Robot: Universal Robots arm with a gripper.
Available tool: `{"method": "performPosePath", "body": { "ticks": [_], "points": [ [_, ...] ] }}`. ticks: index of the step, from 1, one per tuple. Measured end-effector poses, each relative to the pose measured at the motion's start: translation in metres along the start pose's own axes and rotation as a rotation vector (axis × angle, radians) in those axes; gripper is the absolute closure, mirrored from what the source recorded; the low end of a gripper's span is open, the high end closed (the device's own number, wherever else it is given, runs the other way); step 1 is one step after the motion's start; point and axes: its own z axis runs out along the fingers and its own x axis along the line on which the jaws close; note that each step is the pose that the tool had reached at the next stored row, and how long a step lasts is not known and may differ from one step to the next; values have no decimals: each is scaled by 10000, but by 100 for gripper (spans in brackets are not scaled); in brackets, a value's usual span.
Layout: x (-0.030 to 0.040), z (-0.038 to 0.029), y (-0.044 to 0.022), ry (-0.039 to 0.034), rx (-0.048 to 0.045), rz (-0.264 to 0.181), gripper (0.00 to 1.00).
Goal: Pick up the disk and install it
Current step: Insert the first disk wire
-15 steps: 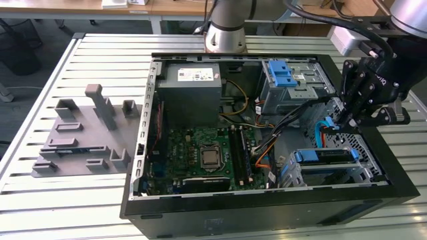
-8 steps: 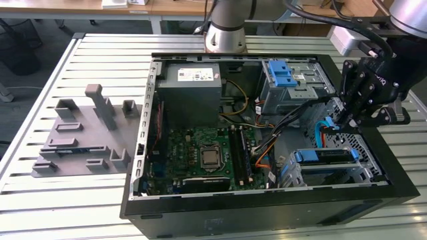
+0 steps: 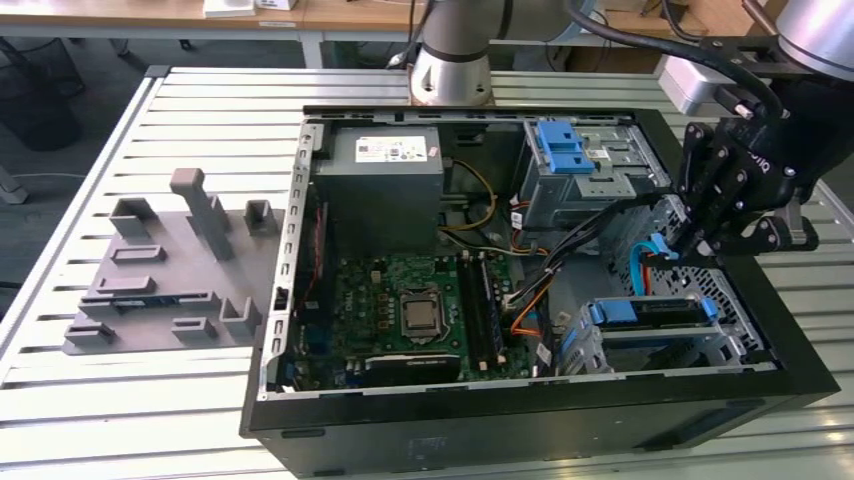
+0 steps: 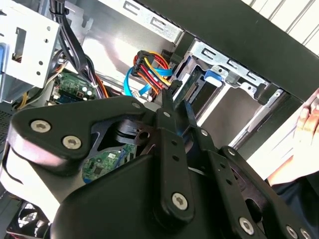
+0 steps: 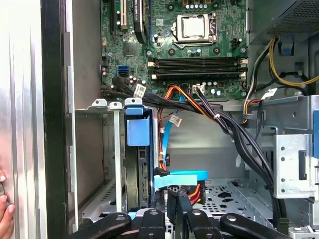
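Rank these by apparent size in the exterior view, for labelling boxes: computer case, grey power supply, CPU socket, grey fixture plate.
1. Computer case
2. Grey fixture plate
3. Grey power supply
4. CPU socket

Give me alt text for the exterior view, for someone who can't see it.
A black robot hand hangs over the open computer case, at the exterior view's right, just above a blue-framed disk sitting in a drive cage. The green motherboard fills the case's middle, a grey power supply sits behind it, and a grey fixture plate lies on the table beside the case.
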Motion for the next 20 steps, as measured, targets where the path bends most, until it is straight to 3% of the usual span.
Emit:
{"method": "performPosePath", "body": {
  "ticks": [7,11,15,20],
  "points": [
    [-3,30,0,23,1,0,75],
    [-17,-11,1,28,1,2,75],
    [-45,-8,2,124,5,13,75],
    [-52,30,2,147,5,29,75]
  ]
}}
